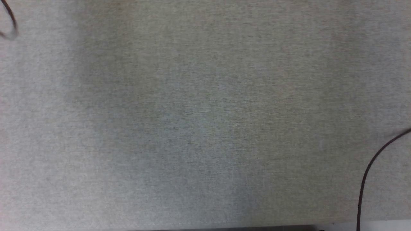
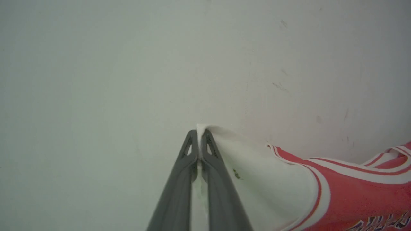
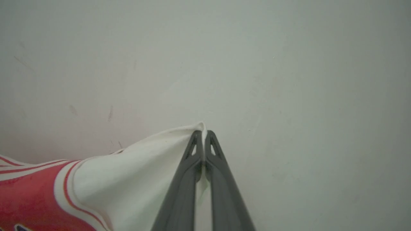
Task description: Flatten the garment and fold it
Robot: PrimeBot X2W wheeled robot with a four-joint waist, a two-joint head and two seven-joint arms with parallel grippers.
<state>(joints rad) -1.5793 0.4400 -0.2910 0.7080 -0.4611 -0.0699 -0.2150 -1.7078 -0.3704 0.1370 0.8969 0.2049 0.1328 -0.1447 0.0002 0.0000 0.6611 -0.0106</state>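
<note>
A grey, woven-looking surface (image 1: 205,115) spreads out under the head camera. A thin dark cable (image 1: 362,189) comes in at four o'clock and curves down to the bottom edge. A second dark cable (image 1: 13,22), blurred, loops at ten o'clock. A narrow white strip (image 1: 385,225) lies along the edge at five o'clock. The wrist views show a pale, smooth surface (image 2: 128,64) with faint scuff marks (image 2: 279,86) toward one to two o'clock in the left view and ten o'clock in the right.

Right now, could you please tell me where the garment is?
In the wrist views, the garment runs between the grippers: the left gripper pinches one white sleeve, the right gripper the other, with the red body between.
</note>
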